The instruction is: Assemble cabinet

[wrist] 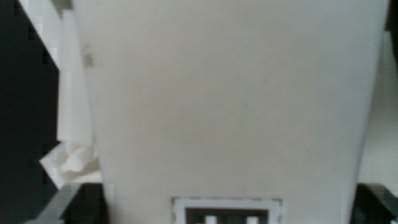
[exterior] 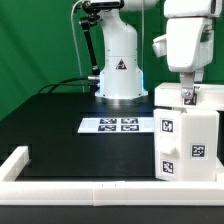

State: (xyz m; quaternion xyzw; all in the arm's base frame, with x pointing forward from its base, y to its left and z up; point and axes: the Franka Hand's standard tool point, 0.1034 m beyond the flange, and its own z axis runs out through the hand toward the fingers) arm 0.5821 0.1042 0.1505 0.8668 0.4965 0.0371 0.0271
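Cabinet place: the cabinet (exterior: 186,135), a white tagged box, stands upright at about 4 o'clock on the black tabletop (exterior: 50,120), hard against the white rail (exterior: 90,190) along the near edge.
Open room: bare tabletop from 7 to 11 o'clock; the marker board (exterior: 119,125) lies flat just beside the cabinet, toward the arm's base (exterior: 119,70).
Fingers: the gripper (exterior: 186,95) sits at the cabinet's top edge, clamped on it.
Wrist view: a white cabinet face (wrist: 222,100) fills it, one tag (wrist: 228,212) at its edge.
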